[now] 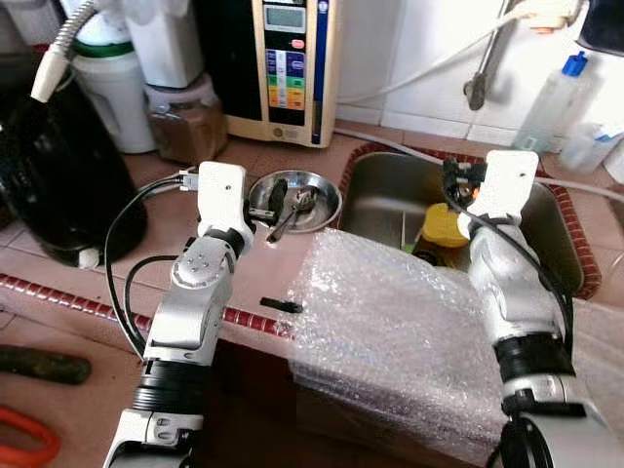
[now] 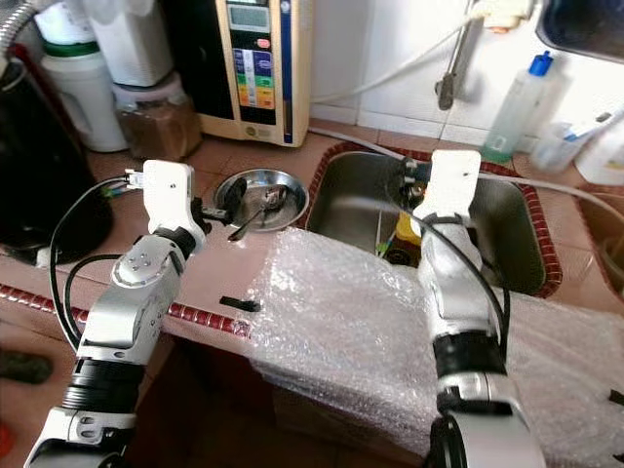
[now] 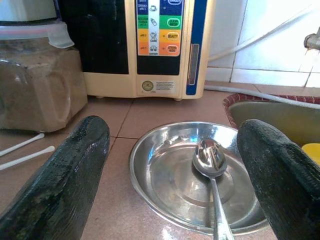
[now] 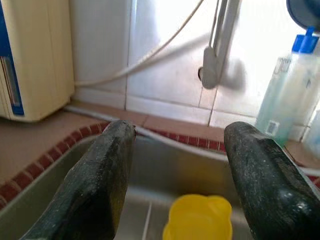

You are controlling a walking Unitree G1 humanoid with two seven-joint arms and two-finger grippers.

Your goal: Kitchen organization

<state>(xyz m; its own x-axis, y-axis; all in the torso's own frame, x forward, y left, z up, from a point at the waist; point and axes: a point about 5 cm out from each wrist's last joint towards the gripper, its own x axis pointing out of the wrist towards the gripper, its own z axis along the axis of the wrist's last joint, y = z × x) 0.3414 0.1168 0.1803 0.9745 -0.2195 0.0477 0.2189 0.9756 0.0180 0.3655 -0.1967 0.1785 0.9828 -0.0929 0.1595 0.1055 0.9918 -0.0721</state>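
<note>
A shallow steel dish (image 1: 327, 200) sits on the tiled counter just left of the sink (image 1: 380, 185), with a metal spoon (image 3: 211, 155) lying in it. My left gripper (image 1: 265, 207) hovers open at the dish's near left rim, its two black fingers (image 3: 75, 170) spread to either side of the dish. A yellow cup (image 1: 444, 226) stands in the sink. My right gripper (image 1: 454, 181) hangs open just above that cup (image 4: 200, 217), with nothing between its fingers.
A sheet of bubble wrap (image 1: 390, 322) drapes over the counter's front edge between my arms. A cream water machine (image 1: 288, 63), a jar of brown powder (image 1: 185, 122) and a black vessel (image 1: 58, 175) stand at the back left. A blue-capped bottle (image 1: 551, 102) stands behind the sink.
</note>
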